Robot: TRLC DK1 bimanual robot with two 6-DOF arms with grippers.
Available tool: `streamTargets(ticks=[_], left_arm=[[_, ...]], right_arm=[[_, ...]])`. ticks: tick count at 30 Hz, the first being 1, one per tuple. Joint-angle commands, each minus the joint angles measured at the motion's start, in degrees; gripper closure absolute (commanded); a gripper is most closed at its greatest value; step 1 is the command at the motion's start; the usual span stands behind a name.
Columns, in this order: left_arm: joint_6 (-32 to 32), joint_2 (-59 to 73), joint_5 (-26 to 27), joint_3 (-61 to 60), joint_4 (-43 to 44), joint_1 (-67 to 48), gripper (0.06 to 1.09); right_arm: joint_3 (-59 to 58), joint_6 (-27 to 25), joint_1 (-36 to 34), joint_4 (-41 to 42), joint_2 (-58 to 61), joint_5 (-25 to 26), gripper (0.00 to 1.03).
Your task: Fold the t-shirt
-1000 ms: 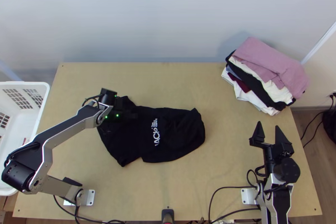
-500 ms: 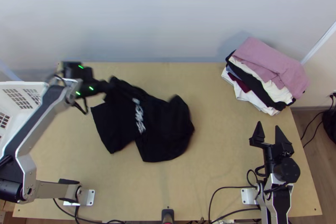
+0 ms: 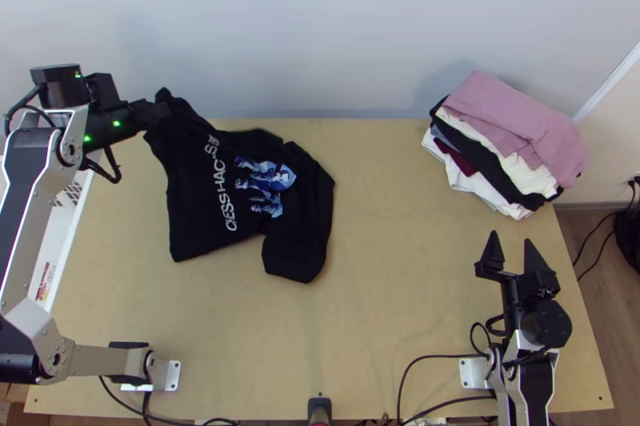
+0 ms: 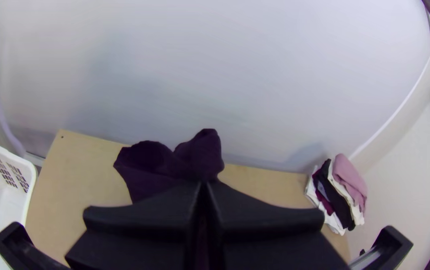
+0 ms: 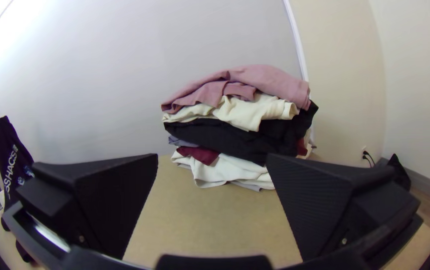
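table [image 3: 400, 330] | left pincer [image 3: 162, 112] — t-shirt [image 3: 190, 210] raised higher | blue print [image 3: 278, 178] now showing

Top cam's high up, looking steeply down on the light wooden table [image 3: 400, 306]. Both wrist cams face the flat pale wall [image 3: 280, 26] and share the multicoloured cloth pile [image 3: 516, 134], right one's way closer.
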Motion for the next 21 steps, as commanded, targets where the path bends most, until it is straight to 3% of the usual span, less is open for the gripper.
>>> streamTargets(ticks=[1, 5, 14, 21], left_arm=[[0.1, -3.0, 0.1, 1.7, -1.7, -4.1, 1.05], [-0.8, -5.1, -1.0, -0.6, -2.1, -11.7, 1.05], [-1.0, -3.7, -8.5, -3.6, -1.9, -29.4, 1.05], [-2.9, 0.4, -10.3, -5.9, -0.5, -39.7, 1.05]], right_arm=[[-0.2, 0.6, -0.2, -1.3, 0.3, 0.7, 0.05], [-0.2, 0.6, -0.2, -1.3, 0.3, 0.7, 0.05], [-0.2, 0.6, -0.2, -1.3, 0.3, 0.7, 0.05], [-0.2, 0.6, -0.2, -1.3, 0.3, 0.7, 0.05]])
